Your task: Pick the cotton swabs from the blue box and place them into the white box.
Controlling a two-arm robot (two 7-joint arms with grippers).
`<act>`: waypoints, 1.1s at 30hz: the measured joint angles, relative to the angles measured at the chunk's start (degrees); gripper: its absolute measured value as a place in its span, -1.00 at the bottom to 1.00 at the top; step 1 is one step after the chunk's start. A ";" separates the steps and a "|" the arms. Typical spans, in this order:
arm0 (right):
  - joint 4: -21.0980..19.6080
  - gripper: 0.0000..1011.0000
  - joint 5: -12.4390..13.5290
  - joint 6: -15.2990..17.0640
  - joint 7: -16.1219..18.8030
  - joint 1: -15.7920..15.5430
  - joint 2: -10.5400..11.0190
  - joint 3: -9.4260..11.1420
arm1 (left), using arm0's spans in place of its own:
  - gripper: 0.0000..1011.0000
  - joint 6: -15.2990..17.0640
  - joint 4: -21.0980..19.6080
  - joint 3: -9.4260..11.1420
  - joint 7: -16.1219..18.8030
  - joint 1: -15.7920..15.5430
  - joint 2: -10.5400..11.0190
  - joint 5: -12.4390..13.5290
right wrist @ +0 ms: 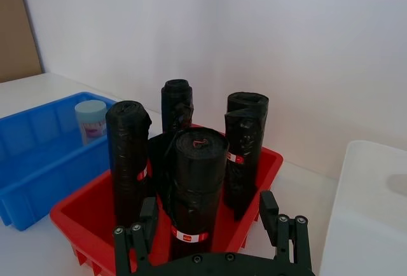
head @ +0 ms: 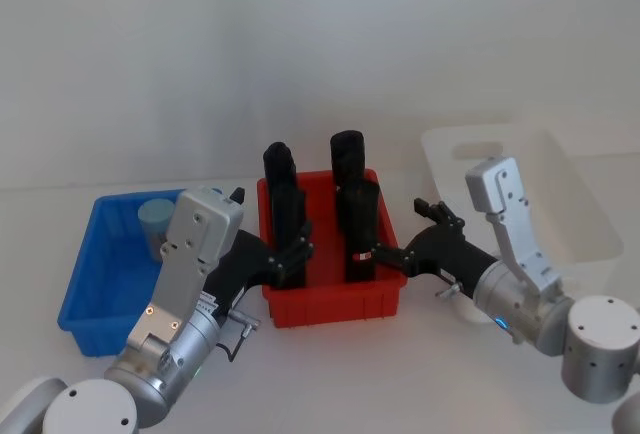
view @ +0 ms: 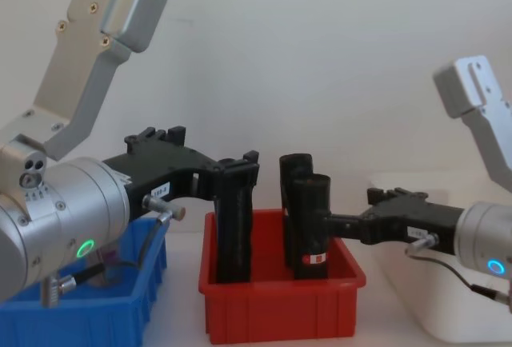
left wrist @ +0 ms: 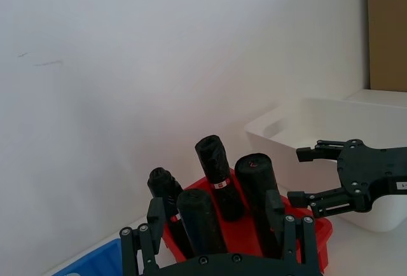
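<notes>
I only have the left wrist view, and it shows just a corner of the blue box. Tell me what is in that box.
Observer: One cotton swab tub stands upright by the far wall of the blue box, with its pale blue lid on.
Operator: Say where my left gripper sits relative to it.
Observer: The left gripper is at the near left corner of the red bin, jaws open. It is to the tub's right and nearer the robot.
Operator: Report on the white box.
Observer: The head view shows no tub inside the white box.
</notes>
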 joint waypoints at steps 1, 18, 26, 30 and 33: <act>0.89 0.98 -0.13 -0.19 0.26 0.57 -0.24 -0.10 | 0.99 0.00 0.00 0.00 0.00 0.00 0.00 0.00; 15.72 0.94 -2.47 -5.02 2.75 9.52 -3.99 -1.45 | 0.99 0.00 0.00 0.00 0.00 0.00 0.00 0.00; 20.56 0.55 -2.66 -7.02 3.15 12.22 -5.08 -1.72 | 0.99 0.00 0.00 0.00 0.01 0.00 0.00 0.00; 22.32 0.31 -2.49 -8.00 3.62 13.29 -5.49 -1.75 | 0.99 0.00 0.00 0.00 0.00 0.00 0.00 0.00; 22.80 0.12 -2.26 -8.34 3.84 13.58 -5.61 -1.74 | 0.99 0.00 0.00 0.00 0.00 0.00 0.00 0.00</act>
